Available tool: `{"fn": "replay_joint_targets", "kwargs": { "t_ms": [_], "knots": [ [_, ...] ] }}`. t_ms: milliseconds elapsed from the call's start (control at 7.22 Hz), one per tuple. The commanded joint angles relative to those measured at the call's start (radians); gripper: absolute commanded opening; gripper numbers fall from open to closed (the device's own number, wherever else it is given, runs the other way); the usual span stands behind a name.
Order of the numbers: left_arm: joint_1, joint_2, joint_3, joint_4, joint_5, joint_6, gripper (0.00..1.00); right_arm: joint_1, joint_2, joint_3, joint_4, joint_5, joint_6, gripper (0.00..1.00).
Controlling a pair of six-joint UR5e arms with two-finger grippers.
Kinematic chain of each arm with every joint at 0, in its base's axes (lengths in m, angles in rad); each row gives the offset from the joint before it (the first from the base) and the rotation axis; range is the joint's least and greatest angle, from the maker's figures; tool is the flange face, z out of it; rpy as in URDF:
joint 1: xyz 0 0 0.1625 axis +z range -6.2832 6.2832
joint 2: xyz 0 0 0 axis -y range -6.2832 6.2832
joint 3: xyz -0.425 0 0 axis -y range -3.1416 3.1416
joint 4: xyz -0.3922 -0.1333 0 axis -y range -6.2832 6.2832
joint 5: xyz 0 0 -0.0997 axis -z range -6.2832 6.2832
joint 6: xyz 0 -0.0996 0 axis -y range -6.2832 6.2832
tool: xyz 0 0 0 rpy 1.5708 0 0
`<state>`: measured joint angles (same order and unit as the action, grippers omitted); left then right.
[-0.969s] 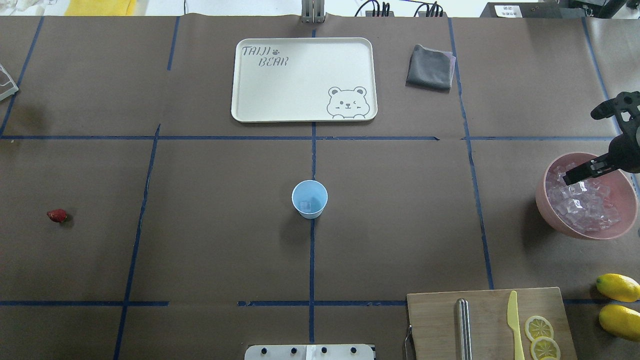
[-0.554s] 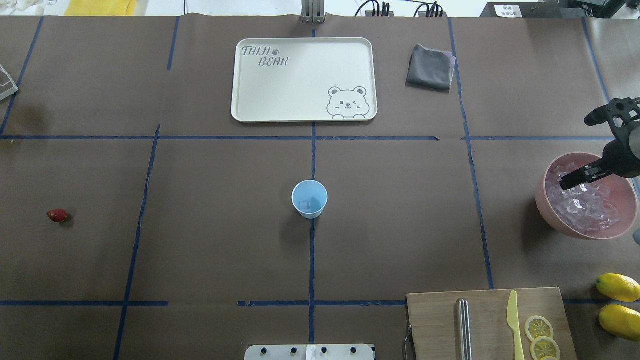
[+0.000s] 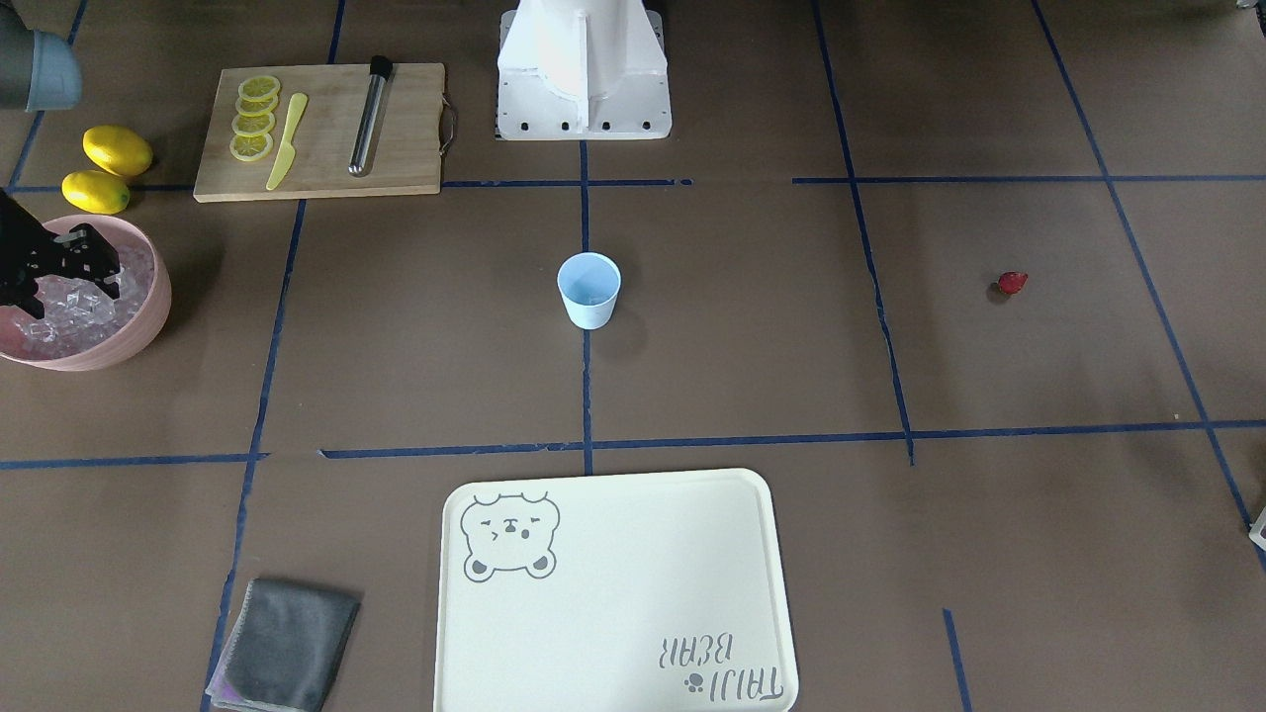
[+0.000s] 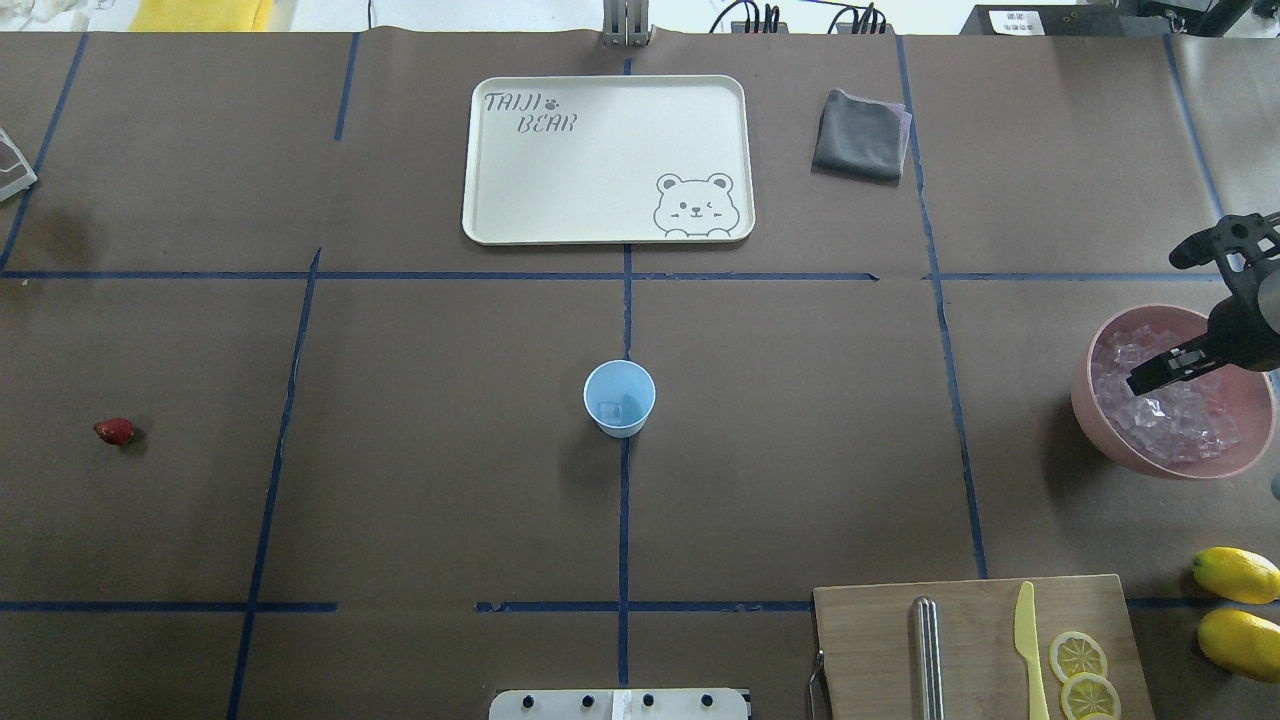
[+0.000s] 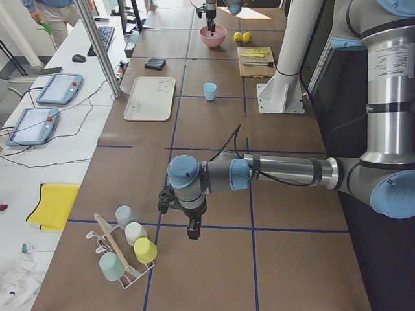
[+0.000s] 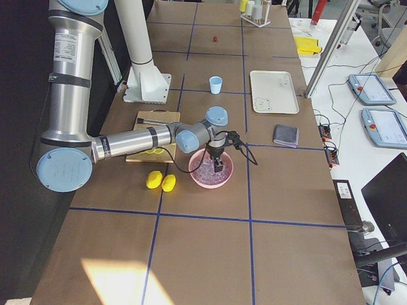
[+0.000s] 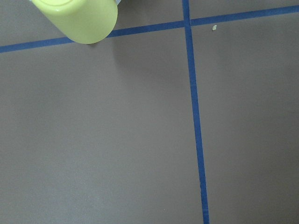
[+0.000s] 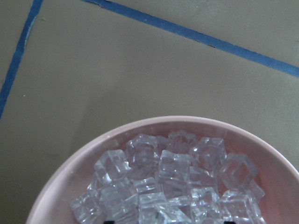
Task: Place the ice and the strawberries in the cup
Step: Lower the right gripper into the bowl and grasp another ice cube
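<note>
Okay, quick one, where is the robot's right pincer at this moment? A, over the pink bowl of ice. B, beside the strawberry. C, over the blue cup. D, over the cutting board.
A: the right pincer hangs, jaws spread, just above the ice heaped in the pink bowl at the table's right end.

tray (image 4: pixel 600 150) | grey cloth (image 4: pixel 860 133) | cutting board (image 4: pixel 970 640) | lemons (image 4: pixel 1236 574) | pink bowl (image 4: pixel 1090 415)

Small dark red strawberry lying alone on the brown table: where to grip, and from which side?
Pinch the small dark red strawberry across its wider middle, coming straight down from above. It lies low on the flat brown table, far from the other things.
</note>
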<state>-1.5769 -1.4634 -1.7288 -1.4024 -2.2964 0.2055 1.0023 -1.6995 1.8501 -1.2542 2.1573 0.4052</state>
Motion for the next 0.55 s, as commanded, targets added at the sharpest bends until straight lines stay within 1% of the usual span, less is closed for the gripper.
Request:
{"fn": "replay_joint_targets", "kwargs": {
  "t_ms": [0,138,277,415],
  "knots": [
    [0.0,0.0,0.0,-0.001,-0.008,0.0,1.0,-0.001,-0.005,-0.002,-0.002,0.001,0.001,0.2],
    [0.0,0.0,0.0,-0.001,-0.021,-0.002,1.0,-0.001,-0.005,0.0,-0.002,0.002,0.0,0.04],
    [0.0,0.0,0.0,-0.001,-0.023,0.0,1.0,-0.001,-0.005,0.0,-0.001,0.006,0.0,0.0],
    [0.0,0.0,0.0,-0.001,-0.023,0.0,1.0,0.001,-0.005,0.004,-0.001,0.006,0.0,0.0]
  ]
}}
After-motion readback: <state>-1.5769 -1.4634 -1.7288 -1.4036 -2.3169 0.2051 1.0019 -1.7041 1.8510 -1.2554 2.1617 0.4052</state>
